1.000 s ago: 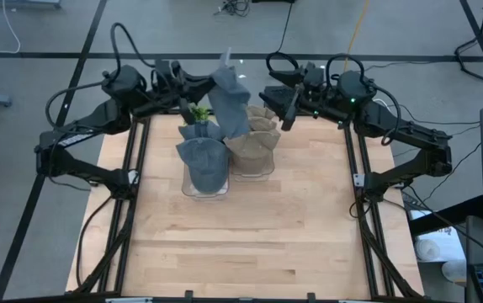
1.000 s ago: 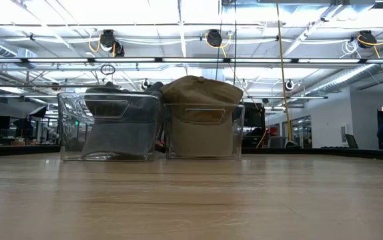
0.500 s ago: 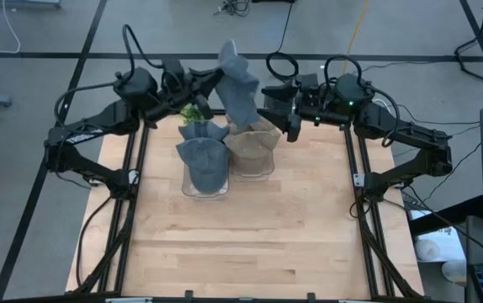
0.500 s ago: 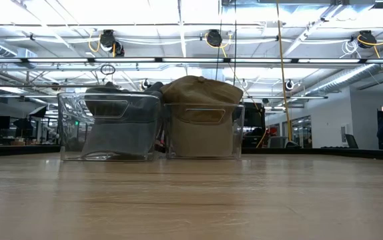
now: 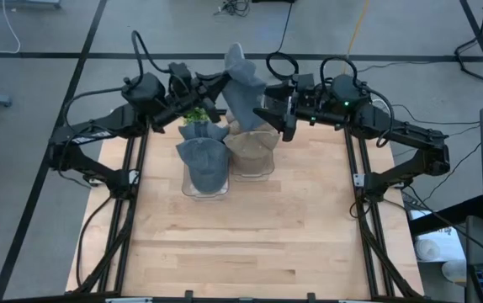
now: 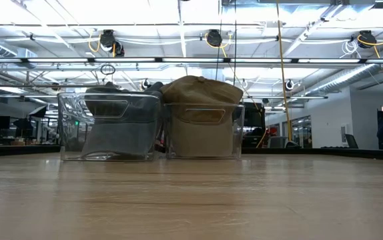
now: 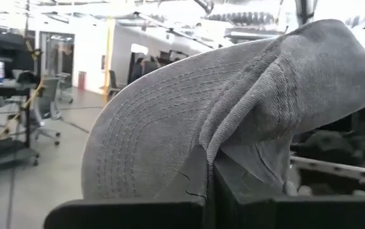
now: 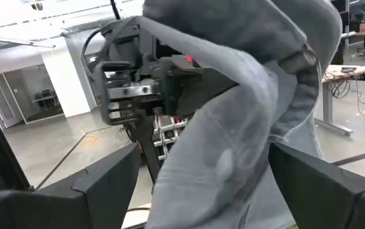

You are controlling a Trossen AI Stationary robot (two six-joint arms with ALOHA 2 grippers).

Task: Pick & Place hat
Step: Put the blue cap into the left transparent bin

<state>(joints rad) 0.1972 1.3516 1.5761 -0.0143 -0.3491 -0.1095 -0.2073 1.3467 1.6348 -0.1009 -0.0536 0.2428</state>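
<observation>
A grey hat [image 5: 243,84] is held in the air over the table's far edge by my left gripper [image 5: 223,84], which is shut on it. My right gripper [image 5: 285,118] is open beside the hat on its right. In the right wrist view its two fingers [image 8: 106,184] stand on either side of the hat [image 8: 233,127] without touching it. Below stand two clear bins: the left bin [image 5: 204,172] holds grey hats, the right bin [image 5: 254,151] holds tan hats. The low view shows only the bins. My left gripper pinches a fold of the hat's cloth [image 7: 211,156] between its two fingers, where the stitched brim [image 7: 138,133] meets the crown. The fingers come roughly level from the table's left. The hat is lifted clear, above the bins.
The bins stand side by side at the table's far middle [image 6: 151,127]. Something small and green [image 5: 196,114] lies behind the left bin. Bare wooden tabletop [image 5: 250,244] lies on the near side of the bins. Black frame rails [image 5: 132,194] run along both table sides.
My left gripper has carried the grey hat toward the table's right, closer to my right gripper, and the hat has turned a little in the hold. My right gripper has rolled at the wrist and stays open.
</observation>
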